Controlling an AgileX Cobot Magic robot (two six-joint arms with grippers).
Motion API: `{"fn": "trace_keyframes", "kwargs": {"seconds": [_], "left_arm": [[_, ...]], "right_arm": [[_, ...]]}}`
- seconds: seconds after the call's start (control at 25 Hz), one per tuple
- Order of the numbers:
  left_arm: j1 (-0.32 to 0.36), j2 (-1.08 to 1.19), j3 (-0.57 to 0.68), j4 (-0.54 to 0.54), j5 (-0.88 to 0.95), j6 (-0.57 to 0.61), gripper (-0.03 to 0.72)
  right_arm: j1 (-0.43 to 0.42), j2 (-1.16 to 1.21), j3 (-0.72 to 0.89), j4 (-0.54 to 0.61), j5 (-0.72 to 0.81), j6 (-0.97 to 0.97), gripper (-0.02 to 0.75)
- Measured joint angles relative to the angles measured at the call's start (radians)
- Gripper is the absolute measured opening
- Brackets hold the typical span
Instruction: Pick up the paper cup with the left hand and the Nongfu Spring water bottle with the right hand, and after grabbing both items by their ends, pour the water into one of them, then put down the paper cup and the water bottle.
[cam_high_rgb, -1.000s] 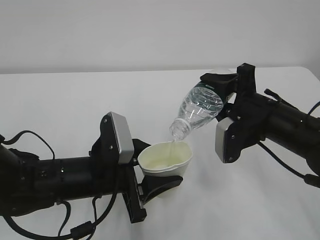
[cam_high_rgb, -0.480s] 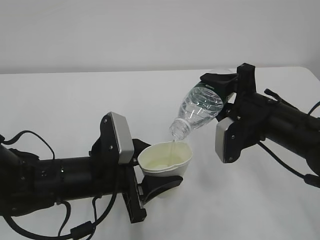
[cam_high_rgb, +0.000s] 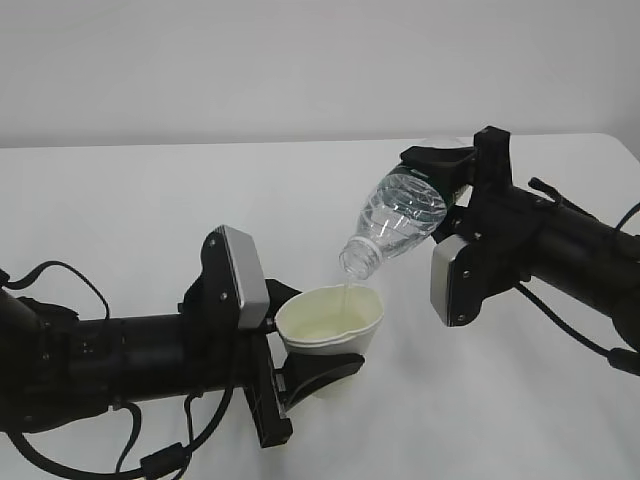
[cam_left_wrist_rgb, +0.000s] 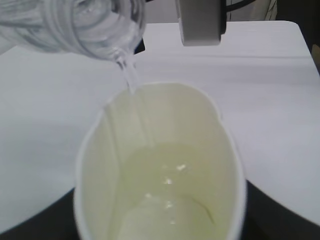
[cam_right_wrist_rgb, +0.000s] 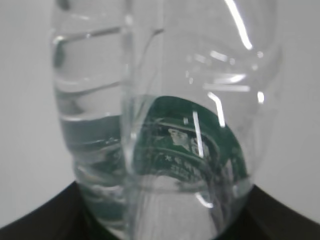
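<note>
paper cup (cam_high_rgb: 331, 321) held above the table (cam_high_rgb: 120, 200), clamped around its middle by left hand (cam_high_rgb: 300, 375), mouth squeezed oval | Nongfu Spring water bottle (cam_high_rgb: 400, 215) tilted neck-down just over the cup rim, gripped at its bottom end by right hand (cam_high_rgb: 445, 180) | water (cam_left_wrist_rgb: 131, 80) falling in a thin stream (pooled inside cup)

Paper cup (cam_high_rgb: 331, 322) off-white outside, pale cream inside. Water bottle (cam_high_rgb: 400, 219) clear, ribbed, dark green label (cam_right_wrist_rgb: 200, 135) with white print. Water (cam_left_wrist_rgb: 165, 175) colourless. Both arms black, each with silver-grey plate (cam_high_rgb: 243, 277). Surface (cam_high_rgb: 150, 210) plain white, wall light grey.
</note>
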Motion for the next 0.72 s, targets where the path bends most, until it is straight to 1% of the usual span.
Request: {"fn": "trace_keyframes", "kwargs": {"seconds": [0.72], "left_arm": [[0.000, 0.000, 0.000, 0.000, 0.003, 0.000, 0.414]], "right_arm": [[0.000, 0.000, 0.000, 0.000, 0.000, -0.005, 0.437]]}}
